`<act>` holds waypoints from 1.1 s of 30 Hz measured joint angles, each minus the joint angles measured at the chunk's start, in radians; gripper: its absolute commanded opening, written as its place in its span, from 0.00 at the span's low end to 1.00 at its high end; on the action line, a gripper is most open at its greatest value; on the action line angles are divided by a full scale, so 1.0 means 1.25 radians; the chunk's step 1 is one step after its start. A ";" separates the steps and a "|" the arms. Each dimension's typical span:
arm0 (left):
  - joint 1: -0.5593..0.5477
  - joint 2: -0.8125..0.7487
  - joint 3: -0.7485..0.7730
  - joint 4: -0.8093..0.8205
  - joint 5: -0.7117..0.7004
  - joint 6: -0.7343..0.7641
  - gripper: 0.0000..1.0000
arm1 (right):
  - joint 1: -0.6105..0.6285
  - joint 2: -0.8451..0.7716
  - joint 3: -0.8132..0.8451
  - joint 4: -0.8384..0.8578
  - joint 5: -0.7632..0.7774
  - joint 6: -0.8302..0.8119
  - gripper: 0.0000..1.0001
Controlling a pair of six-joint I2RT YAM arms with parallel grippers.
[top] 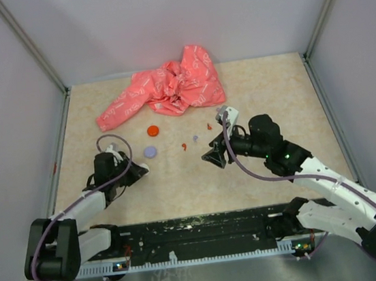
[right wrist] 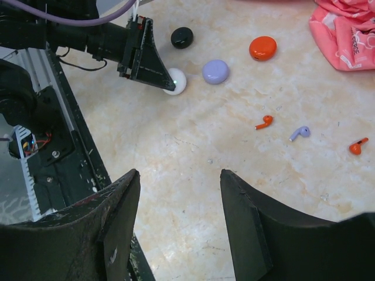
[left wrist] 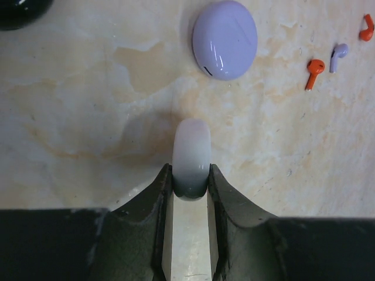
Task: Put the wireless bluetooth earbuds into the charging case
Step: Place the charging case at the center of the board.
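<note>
The red-orange charging case (top: pixel 152 130) (right wrist: pixel 262 48) lies flat in front of the pink cloth. Two tiny red earbuds lie loose on the table, one (top: pixel 184 146) (right wrist: pixel 265 122) (left wrist: pixel 314 71) nearer the middle and one (top: pixel 208 125) (right wrist: pixel 357 146) (left wrist: pixel 367 27) further right. My left gripper (top: pixel 128 170) (left wrist: pixel 191 175) is shut on a white round case (left wrist: pixel 191 152) (right wrist: pixel 176 81) held on edge, in front and slightly left of the red case. My right gripper (top: pixel 216 156) (right wrist: pixel 179 172) stands open above bare table, with nothing between its fingers, just near of the earbuds.
A lavender case (top: pixel 150 152) (left wrist: pixel 225 39) (right wrist: pixel 215 71) lies just beyond the white one. A lavender earbud (top: pixel 195 138) (right wrist: pixel 300 133) (left wrist: pixel 338 55) sits between the red earbuds. A black case (right wrist: pixel 181 37) lies left of the red case. A crumpled pink cloth (top: pixel 168 88) fills the back.
</note>
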 measured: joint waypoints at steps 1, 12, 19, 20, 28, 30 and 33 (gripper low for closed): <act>0.011 0.014 0.005 -0.001 -0.003 0.002 0.33 | 0.000 -0.003 -0.002 -0.001 0.000 0.000 0.57; 0.085 0.082 0.137 -0.103 -0.067 0.055 0.76 | 0.000 -0.020 -0.006 0.001 -0.004 0.000 0.57; 0.085 0.051 0.210 -0.232 -0.099 0.145 0.83 | 0.000 -0.020 -0.006 0.001 -0.004 0.000 0.57; 0.085 0.042 0.216 -0.242 -0.097 0.162 0.84 | 0.000 -0.020 -0.006 0.001 -0.005 0.000 0.57; 0.026 0.076 0.317 -0.282 -0.073 0.313 0.80 | 0.000 -0.020 -0.017 0.007 -0.006 0.000 0.57; -0.005 0.110 0.343 -0.282 -0.074 0.352 0.80 | 0.000 -0.020 -0.018 0.007 -0.006 0.000 0.57; -0.043 0.162 0.373 -0.280 -0.074 0.407 0.78 | 0.000 -0.020 -0.021 0.008 -0.006 0.000 0.57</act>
